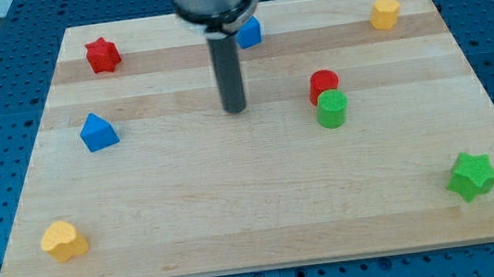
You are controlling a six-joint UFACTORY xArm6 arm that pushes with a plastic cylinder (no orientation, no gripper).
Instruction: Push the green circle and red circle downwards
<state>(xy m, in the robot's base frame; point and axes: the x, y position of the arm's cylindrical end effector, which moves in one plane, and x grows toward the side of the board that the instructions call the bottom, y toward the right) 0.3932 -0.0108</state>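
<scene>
You see my tip [236, 111] resting mid-table; it is a bare rod with no fingers. The red circle [323, 83] touches the green circle [332, 109], toward the right edge.

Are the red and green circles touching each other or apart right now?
Touching: the green circle sits directly against the red circle, overlapping its lower edge; my tip stands apart, view's left.

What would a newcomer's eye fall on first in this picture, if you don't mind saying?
First, my dark rod coming down from the view's top, my tip resting on bare wood near the board's middle. Next, to its right, the red circle and green circle touching, red just above green. The green star stands out at lower right.
</scene>
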